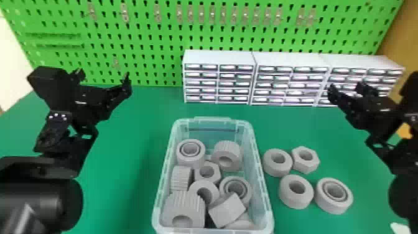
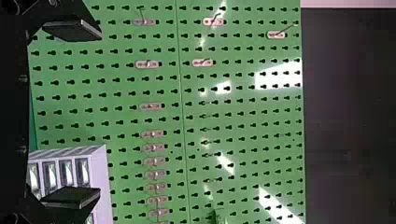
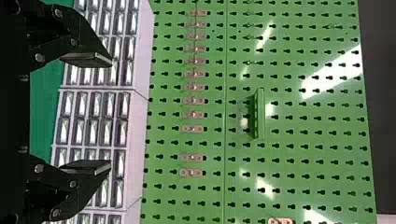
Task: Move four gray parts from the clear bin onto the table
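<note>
Four gray parts are lying on the green table (image 1: 130, 186), to the right of the clear bin (image 1: 214, 120): a plain ring (image 1: 275, 170) nearest its wall, a hex nut (image 1: 306, 168) close beside that ring, a thick collar (image 1: 295, 201) nearer the robot, and a bearing (image 1: 332, 207) farthest out from the bin; inside the bin, more parts are sitting piled, among them a ribbed gear (image 1: 186, 203) and a tilted block (image 1: 226, 212). The left gripper (image 1: 102, 74) is hanging beyond the bin and to its left, its fingers standing wide apart around nothing; the right gripper (image 1: 346, 86) is hanging beyond the bin and to its right, likewise spread and empty. The count is looking complete, so the likeliest fault would be carrying on: a miscount would be bringing out a fifth part; a low sweep by the right arm could be knocking the bearing, or pushing the nut and ring into the bin's wall.
</note>
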`<act>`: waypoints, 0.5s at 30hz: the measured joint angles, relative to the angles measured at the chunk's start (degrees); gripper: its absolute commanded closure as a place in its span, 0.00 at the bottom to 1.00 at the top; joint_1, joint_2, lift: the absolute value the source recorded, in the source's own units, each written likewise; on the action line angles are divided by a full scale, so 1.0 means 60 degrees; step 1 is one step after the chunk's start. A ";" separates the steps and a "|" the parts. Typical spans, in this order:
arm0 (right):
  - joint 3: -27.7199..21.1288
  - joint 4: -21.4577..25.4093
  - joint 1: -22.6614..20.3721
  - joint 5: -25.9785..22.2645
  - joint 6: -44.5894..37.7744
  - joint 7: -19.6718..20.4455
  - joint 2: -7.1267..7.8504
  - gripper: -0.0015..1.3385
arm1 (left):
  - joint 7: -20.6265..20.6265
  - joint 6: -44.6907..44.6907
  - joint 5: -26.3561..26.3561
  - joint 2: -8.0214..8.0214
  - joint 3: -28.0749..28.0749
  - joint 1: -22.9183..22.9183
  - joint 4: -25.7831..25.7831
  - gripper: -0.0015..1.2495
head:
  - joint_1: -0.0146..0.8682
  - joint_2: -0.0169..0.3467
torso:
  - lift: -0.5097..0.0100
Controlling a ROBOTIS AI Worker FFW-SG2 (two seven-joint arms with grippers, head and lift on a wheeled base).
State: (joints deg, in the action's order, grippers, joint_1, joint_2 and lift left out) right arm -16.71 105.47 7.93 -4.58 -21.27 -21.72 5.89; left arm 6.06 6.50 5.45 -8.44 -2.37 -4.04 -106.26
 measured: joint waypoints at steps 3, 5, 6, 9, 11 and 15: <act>0.0005 0.0000 -0.0003 0.0001 0.0000 0.0002 0.0000 0.37 | 0.0000 0.0000 0.0000 -0.0001 0.0000 0.0000 0.0000 0.09 | 0.78 0.14 | 0.89; 0.0011 0.0000 -0.0003 0.0002 0.0000 0.0007 -0.0001 0.37 | 0.0000 0.0000 0.0000 -0.0002 0.0000 0.0000 0.0000 0.09 | 0.78 0.14 | 0.89; 0.0014 0.0000 -0.0003 0.0002 0.0000 0.0012 -0.0001 0.37 | 0.0000 0.0000 0.0000 -0.0003 0.0000 0.0000 0.0000 0.09 | 0.78 0.14 | 0.89; 0.0017 0.0000 -0.0003 0.0002 0.0000 0.0017 -0.0001 0.37 | 0.0000 0.0000 0.0000 -0.0003 0.0000 0.0000 0.0000 0.09 | 0.78 0.14 | 0.89; 0.0022 0.0000 -0.0003 0.0002 0.0000 0.0017 -0.0001 0.37 | 0.0000 0.0000 0.0000 -0.0002 0.0000 -0.0001 0.0000 0.09 | 0.78 0.14 | 0.89; 0.0036 0.0000 -0.0003 0.0002 0.0000 0.0017 0.0000 0.37 | 0.0000 0.0000 0.0000 -0.0003 0.0000 -0.0001 0.0000 0.09 | 0.78 0.14 | 0.89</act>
State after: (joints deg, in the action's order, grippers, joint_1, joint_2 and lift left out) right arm -16.50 105.47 7.91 -4.57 -21.27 -21.61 5.89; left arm 6.06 6.50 5.45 -8.46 -2.37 -4.05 -106.26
